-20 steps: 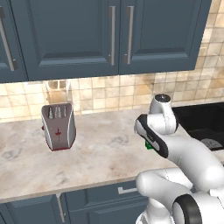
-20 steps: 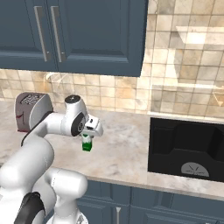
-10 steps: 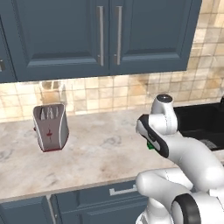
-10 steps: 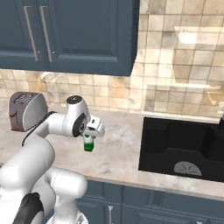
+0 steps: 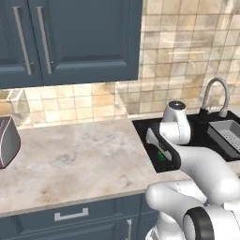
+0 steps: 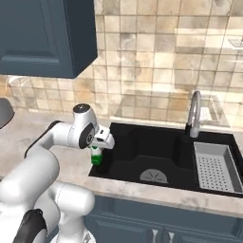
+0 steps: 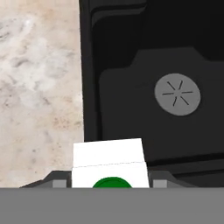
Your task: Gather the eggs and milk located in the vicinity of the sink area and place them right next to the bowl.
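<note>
White with a green round cap, the small milk carton (image 7: 108,168) sits clamped in my claw (image 6: 97,153); at the bottom centre of the hand view its pale top fills the gap between my two dark fingertips (image 7: 57,181), which press against its sides. In the right base view the carton's green end (image 6: 96,159) hangs just left of centre, right at the left rim of the black double-basin sink (image 6: 156,156). In the left base view a bit of green (image 5: 161,156) peeks out beside my forearm, right of centre, at the same sink edge. The mottled beige stone counter (image 5: 75,159) spreads across the left half of that view, with a grey toaster (image 5: 7,147) at the far left edge. A curved silver faucet (image 6: 193,114) stands at the upper right of the right base view, and a grey perforated rectangular strainer basket (image 6: 213,167) rests in the basin at the lower right. A round grey drain (image 7: 177,94) shows at the right of the hand view.
</note>
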